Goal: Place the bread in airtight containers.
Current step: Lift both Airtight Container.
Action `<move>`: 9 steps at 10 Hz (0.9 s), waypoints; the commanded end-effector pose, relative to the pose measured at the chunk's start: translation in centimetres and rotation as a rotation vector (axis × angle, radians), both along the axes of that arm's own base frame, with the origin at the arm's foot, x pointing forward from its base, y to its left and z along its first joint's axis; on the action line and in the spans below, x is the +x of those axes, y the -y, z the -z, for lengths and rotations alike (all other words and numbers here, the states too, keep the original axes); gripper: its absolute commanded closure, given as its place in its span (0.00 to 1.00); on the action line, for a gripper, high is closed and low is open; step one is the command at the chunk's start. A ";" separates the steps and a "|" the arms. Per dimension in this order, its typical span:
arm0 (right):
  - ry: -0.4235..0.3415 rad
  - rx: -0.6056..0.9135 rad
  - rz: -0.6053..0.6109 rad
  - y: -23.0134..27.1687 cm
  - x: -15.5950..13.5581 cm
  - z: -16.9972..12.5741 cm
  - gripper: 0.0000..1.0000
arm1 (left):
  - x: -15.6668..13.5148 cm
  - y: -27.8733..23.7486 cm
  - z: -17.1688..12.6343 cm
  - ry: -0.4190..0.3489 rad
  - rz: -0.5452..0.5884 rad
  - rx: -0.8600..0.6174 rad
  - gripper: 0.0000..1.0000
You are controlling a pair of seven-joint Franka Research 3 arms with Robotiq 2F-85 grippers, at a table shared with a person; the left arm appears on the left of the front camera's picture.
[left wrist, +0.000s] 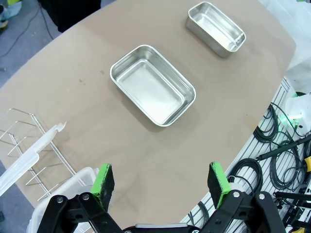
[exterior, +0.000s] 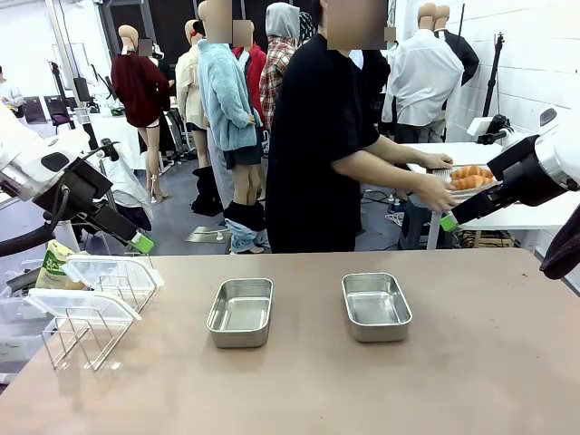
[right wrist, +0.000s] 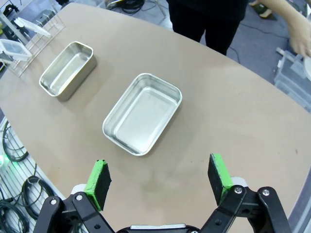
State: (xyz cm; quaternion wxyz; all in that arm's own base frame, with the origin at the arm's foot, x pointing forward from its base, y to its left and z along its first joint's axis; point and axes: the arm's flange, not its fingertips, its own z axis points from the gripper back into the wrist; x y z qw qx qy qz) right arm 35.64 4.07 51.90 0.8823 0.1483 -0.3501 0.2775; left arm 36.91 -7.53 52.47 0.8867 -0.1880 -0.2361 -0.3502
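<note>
On the table (exterior: 453, 381), 2 airtight containers (exterior: 241, 312) are set empty and unlidded. The bread (exterior: 471, 177) is held on a tray (exterior: 476, 189) by the person (exterior: 317, 136) beyond the far edge. The left gripper (left wrist: 161, 180) and right gripper (right wrist: 158, 175) are spread wide, empty. Loading is judged unstarted; bread must first be brought within reach.

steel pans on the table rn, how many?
2. Left pan sits left of the middle of the table, right pan right of it. Both are empty, lidless and apart. None seems hidden.

Table (exterior: 489, 362): plain tan. Containers (exterior: 241, 312) on the table: unpatterned silver steel. Bread (exterior: 471, 177) beyond the table: golden-orange. Shirt (exterior: 317, 136) behind the table: black.
</note>
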 end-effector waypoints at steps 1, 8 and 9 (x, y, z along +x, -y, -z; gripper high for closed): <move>-0.005 0.018 -0.002 -0.1 0.0 0.0 0.00 | -0.1 -0.2 -0.1 0.002 0.012 -0.008 0.00; -0.005 0.018 -0.002 -0.1 0.0 0.0 0.00 | -0.1 -0.2 -0.1 0.002 0.012 -0.008 0.00; -0.005 0.018 -0.002 -0.1 0.0 0.0 0.00 | -0.1 -0.2 -0.1 0.002 0.012 -0.008 0.00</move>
